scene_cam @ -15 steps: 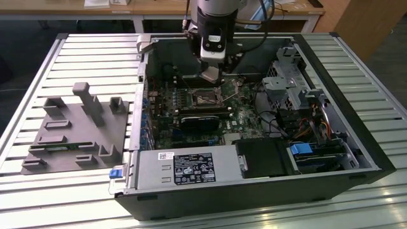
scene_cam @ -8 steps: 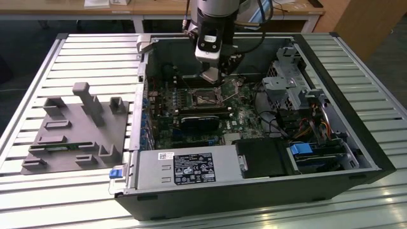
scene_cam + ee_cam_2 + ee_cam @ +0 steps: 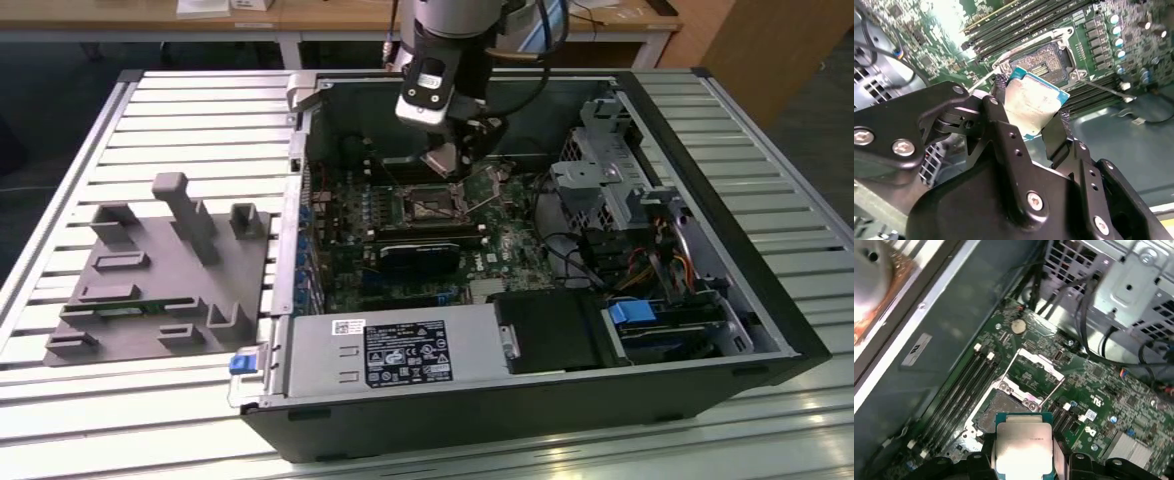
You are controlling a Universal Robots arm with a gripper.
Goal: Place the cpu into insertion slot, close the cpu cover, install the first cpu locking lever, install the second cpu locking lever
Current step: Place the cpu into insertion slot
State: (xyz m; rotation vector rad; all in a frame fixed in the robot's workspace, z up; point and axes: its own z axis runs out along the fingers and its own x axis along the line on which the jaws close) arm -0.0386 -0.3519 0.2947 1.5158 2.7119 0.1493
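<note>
1. Over the motherboard, inside the open computer case (image 3: 467,430) on the slatted desk (image 3: 747,440), the pincer (image 3: 447,160) hangs just above the far edge of the insertion slot (image 3: 434,203).
2. We see the pincer gripping the cpu (image 3: 1034,102), with its two fingers (image 3: 1056,135) pressed against opposite edges of the chip. The chip is clear of the socket and does not touch it.
3. We judge the first step to be in hand. The cpu is not yet placed, and the cpu cover (image 3: 1041,365) stands raised off the socket.
4. Seating the chip, in our judgement, calls for squaring its edges to the silver rim and bringing it down flat. In the second wrist view it seems tilted relative to the socket.
5. The cpu is a small flat square with a dull silvery-tan metal top and a thin teal border around it.
6. In the first wrist view the insertion slot (image 3: 1004,410) is dark and bare inside its rim, with the long memory slots (image 3: 961,390) just beside it.
</note>
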